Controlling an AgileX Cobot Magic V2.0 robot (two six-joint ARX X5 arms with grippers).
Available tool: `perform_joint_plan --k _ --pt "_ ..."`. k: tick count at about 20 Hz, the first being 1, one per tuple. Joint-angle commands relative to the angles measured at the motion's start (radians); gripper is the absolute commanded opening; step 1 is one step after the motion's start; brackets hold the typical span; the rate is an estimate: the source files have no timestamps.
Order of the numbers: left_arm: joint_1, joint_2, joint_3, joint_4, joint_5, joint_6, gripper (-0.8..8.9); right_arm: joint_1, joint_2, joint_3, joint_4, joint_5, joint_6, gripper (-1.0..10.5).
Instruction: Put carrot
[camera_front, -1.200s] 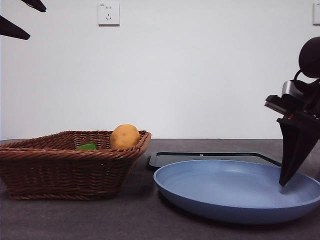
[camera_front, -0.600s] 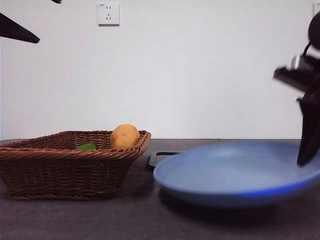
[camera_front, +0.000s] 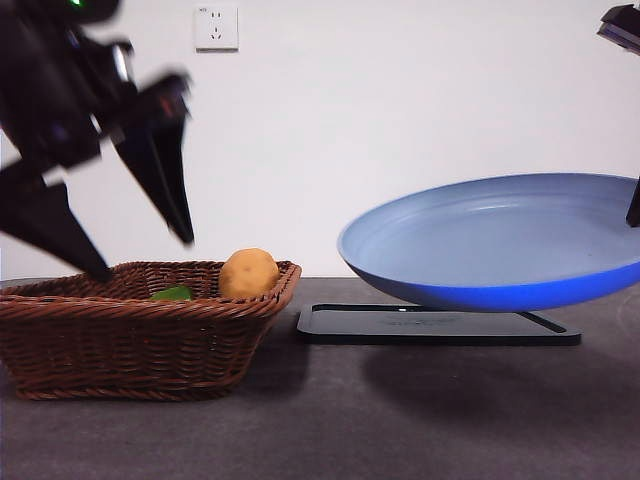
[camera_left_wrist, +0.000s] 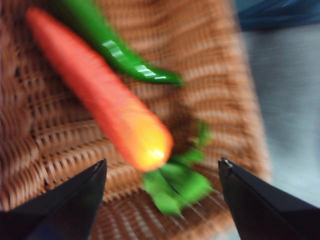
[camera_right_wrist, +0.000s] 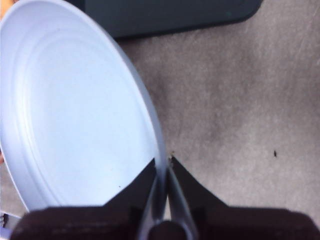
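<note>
The left gripper (camera_left_wrist: 160, 172) hangs with its 2 jaws spread wide and nothing between them, over the wicker basket (camera_front: 140, 330). Just beyond the jaws lies the carrot (camera_left_wrist: 107, 105) on the basket floor — leaves (camera_left_wrist: 175, 182) nearest, a green pepper (camera_left_wrist: 115, 47) alongside. At 3 o'clock, the right gripper (camera_right_wrist: 162, 162) is pinched on the rim of the blue plate (camera_front: 500, 245), holding it above a black tray (camera_front: 435, 325).

The grey table (camera_front: 300, 430) carries 1 wicker basket (camera_front: 130, 340) and 1 black tray (camera_front: 440, 325).
</note>
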Motion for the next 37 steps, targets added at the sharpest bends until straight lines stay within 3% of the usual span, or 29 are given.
perform_joint_plan --k 1,9,13,18,21,22,24,26,27,30,32,35,37 --pt "-0.014 0.092 0.054 0.012 -0.043 -0.014 3.89 0.001 0.004 0.012 -0.002 -0.002 -0.024 0.1" --pt "-0.019 0.255 0.129 -0.008 -0.124 -0.013 3.84 0.001 0.004 0.012 -0.003 -0.002 -0.025 0.1" --pt "-0.019 0.255 0.129 -0.009 -0.118 -0.001 1.73 0.001 0.004 0.012 -0.003 -0.002 -0.026 0.1" --pt "-0.011 0.237 0.132 -0.019 -0.118 -0.001 1.51 0.001 0.004 0.012 -0.002 -0.002 -0.034 0.1" --pt "0.005 0.137 0.181 -0.086 -0.115 0.025 1.51 0.001 0.004 0.012 -0.002 -0.002 -0.034 0.1" --pt "0.005 0.090 0.210 -0.103 -0.103 0.024 1.51 0.001 0.005 0.012 -0.002 -0.003 -0.034 0.1" --pt "-0.014 -0.002 0.260 -0.050 0.066 0.016 1.51 0.002 0.010 0.012 0.001 -0.008 -0.032 0.1" --pt "-0.105 -0.053 0.277 0.098 0.229 -0.011 1.51 0.003 0.010 0.012 0.003 -0.013 -0.010 0.1" --pt "-0.176 -0.055 0.277 0.147 0.241 -0.013 1.51 0.003 0.010 0.012 0.003 -0.013 0.014 0.1" --pt "-0.396 -0.005 0.277 0.163 0.086 0.047 1.51 0.003 0.010 0.012 0.002 -0.013 0.020 0.1" --pt "-0.483 0.042 0.277 0.169 -0.016 0.082 1.51 0.003 0.010 0.012 0.002 -0.022 0.021 0.1" --pt "-0.554 0.121 0.277 0.186 -0.118 0.112 1.51 0.003 0.010 0.012 0.002 -0.087 0.021 0.1" --pt "-0.566 0.173 0.277 0.191 -0.121 0.112 1.52 0.003 0.010 0.012 0.002 -0.092 0.023 0.1"
